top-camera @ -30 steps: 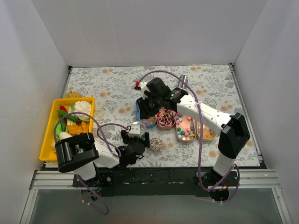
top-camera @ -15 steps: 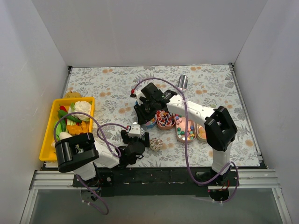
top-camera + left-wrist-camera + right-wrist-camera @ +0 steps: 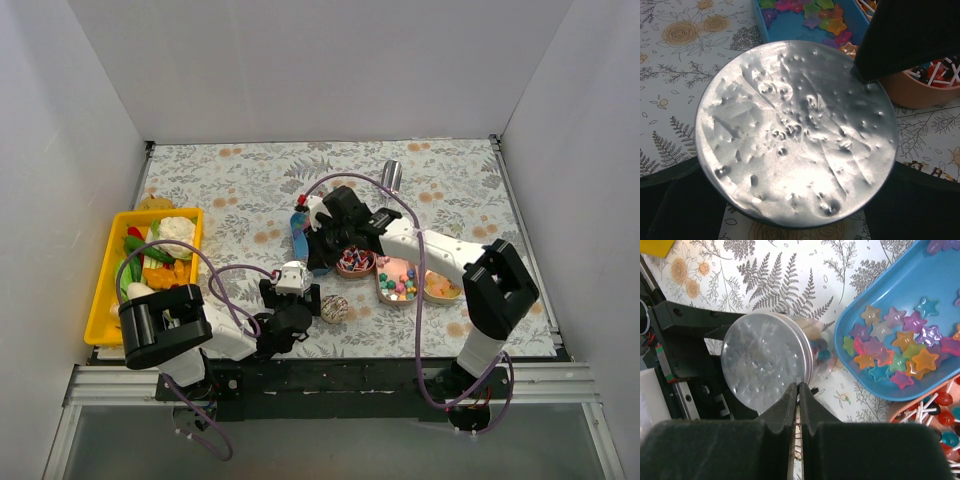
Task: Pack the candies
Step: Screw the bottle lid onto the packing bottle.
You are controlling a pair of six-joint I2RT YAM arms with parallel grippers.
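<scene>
Jar (image 3: 795,130): silver lid on, tilted, just beside the blue tray (image 3: 900,295).
Candies (image 3: 890,347): star gummies lie in the blue tray, stick sweets in the pink tray (image 3: 897,416) next to it. A few more show through the jar's clear wall.
Left gripper (image 3: 797,185): jaws spread wide, clasping the jar on both sides.
Right gripper (image 3: 798,390): jaws pinched together, nothing seen between them, tips above the lid's edge.
Risk: a nudge from those closed tips could twist the slick jar loose — or tip it into the trays.
</scene>
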